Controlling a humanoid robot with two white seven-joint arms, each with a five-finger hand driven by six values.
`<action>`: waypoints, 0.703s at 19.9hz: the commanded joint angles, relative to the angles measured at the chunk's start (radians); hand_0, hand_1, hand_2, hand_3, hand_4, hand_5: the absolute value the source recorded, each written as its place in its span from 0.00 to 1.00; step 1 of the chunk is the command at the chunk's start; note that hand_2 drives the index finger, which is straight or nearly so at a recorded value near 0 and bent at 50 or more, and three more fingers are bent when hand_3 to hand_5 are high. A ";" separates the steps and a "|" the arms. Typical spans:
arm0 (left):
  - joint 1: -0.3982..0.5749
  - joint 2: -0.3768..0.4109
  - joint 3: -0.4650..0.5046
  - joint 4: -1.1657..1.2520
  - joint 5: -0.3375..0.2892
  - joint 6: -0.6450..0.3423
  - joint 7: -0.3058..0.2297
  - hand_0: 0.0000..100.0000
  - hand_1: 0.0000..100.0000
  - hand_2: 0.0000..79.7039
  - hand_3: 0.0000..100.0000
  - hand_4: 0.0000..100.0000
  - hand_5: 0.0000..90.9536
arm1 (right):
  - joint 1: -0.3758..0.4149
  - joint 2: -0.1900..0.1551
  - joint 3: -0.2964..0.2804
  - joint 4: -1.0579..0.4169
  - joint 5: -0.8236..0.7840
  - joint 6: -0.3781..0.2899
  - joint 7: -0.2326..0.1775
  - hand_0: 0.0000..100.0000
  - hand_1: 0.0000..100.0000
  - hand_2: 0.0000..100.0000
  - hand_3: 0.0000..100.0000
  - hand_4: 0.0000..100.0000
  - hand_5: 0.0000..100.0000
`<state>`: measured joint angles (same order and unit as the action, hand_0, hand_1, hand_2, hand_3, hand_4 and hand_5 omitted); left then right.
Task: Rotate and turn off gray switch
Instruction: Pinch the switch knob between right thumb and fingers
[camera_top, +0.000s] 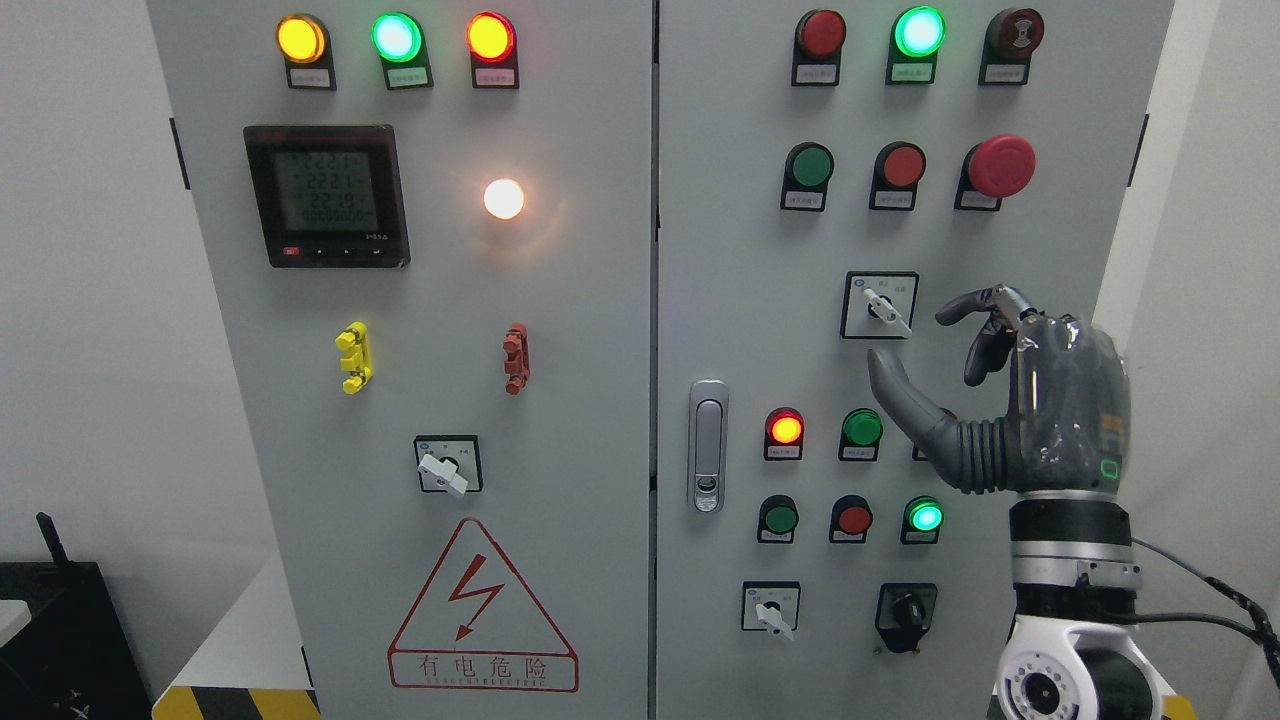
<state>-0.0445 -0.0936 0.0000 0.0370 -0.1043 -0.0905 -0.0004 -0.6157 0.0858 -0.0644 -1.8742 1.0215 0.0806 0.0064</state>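
We see the gray switch (886, 310) in the right half of the frame, a little above mid-height, mounted on the right door of the control cabinet (600, 300). It is a small rotary selector with a pale lever-shaped knob set on a square plate, the lever slanting down toward the lower right. Our right hand (935, 350) is just beside it, to its right and slightly below, thumb stretched up under the plate and the fingers (975, 305) curved toward the knob from the right. It is relaxed and holds nothing; we see a gap between the fingertips and the lever. The left hand is out of sight.

We judge the knob to be rigid plastic, fixed to the panel, so it will not lift or bend; it should turn against a spring detent with a firm click. The lever looks smooth and narrow, so fingers could slip off. We would pinch it across its two long flat sides, thumb below and forefinger above, close to the hub, then twist.

No containers appear here; the cabinet itself is closed, its door latch (708, 445) near mid-frame.
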 joint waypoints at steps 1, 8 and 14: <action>0.000 0.000 0.032 0.000 0.000 0.000 0.000 0.12 0.39 0.00 0.00 0.00 0.00 | -0.015 0.012 0.006 0.036 0.017 0.002 -0.002 0.07 0.37 0.51 0.92 0.87 0.99; 0.000 0.000 0.032 0.000 0.000 0.000 0.000 0.12 0.39 0.00 0.00 0.00 0.00 | -0.025 0.006 0.001 0.078 0.028 0.004 -0.002 0.08 0.37 0.54 0.92 0.87 0.99; 0.000 0.000 0.032 0.000 0.000 0.000 0.000 0.12 0.39 0.00 0.00 0.00 0.00 | -0.042 0.002 -0.005 0.095 0.028 0.025 -0.003 0.08 0.36 0.54 0.92 0.87 0.99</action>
<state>-0.0445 -0.0936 0.0000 0.0370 -0.1043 -0.0905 -0.0004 -0.6431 0.0900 -0.0643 -1.8201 1.0468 0.0968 0.0040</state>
